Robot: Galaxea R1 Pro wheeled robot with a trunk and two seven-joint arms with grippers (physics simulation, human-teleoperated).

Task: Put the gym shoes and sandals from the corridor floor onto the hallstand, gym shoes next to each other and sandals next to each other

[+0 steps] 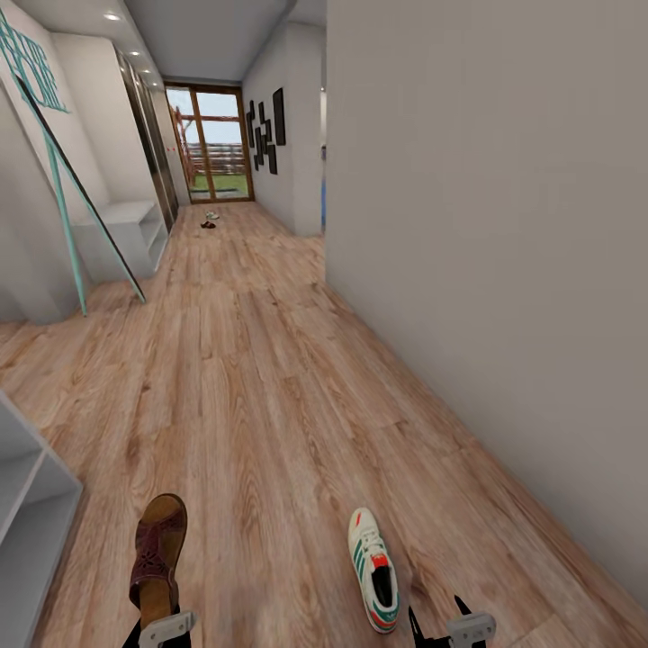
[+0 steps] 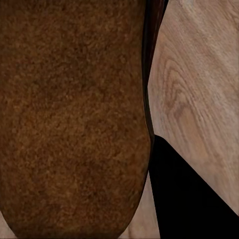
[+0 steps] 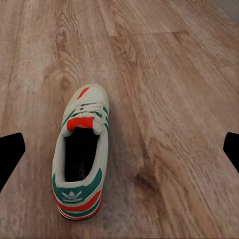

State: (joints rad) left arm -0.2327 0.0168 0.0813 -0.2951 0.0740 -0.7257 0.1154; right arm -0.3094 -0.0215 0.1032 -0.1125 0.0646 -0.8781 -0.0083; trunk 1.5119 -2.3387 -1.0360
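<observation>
A dark reddish-brown sandal [image 1: 158, 547] with a tan insole sits at the bottom left of the head view, its heel at my left gripper [image 1: 166, 623], which is shut on it. In the left wrist view the sandal [image 2: 69, 114] is pressed up close, with one black finger [image 2: 194, 199] beside it. A white gym shoe [image 1: 373, 569] with green stripes lies on the corridor floor [image 1: 270, 387]. Just behind its heel, my right gripper [image 1: 438, 619] is open. The shoe [image 3: 82, 154] lies ahead, left of the midline between the spread fingers. Another sandal and gym shoe [image 1: 209, 219] lie far down the corridor.
A light grey open-shelf unit [image 1: 27, 504] stands at the lower left edge, close to the held sandal. A similar grey bench unit [image 1: 126, 234] stands farther along the left wall; I cannot tell which is the hallstand. A grey wall [image 1: 504, 270] bounds the right side.
</observation>
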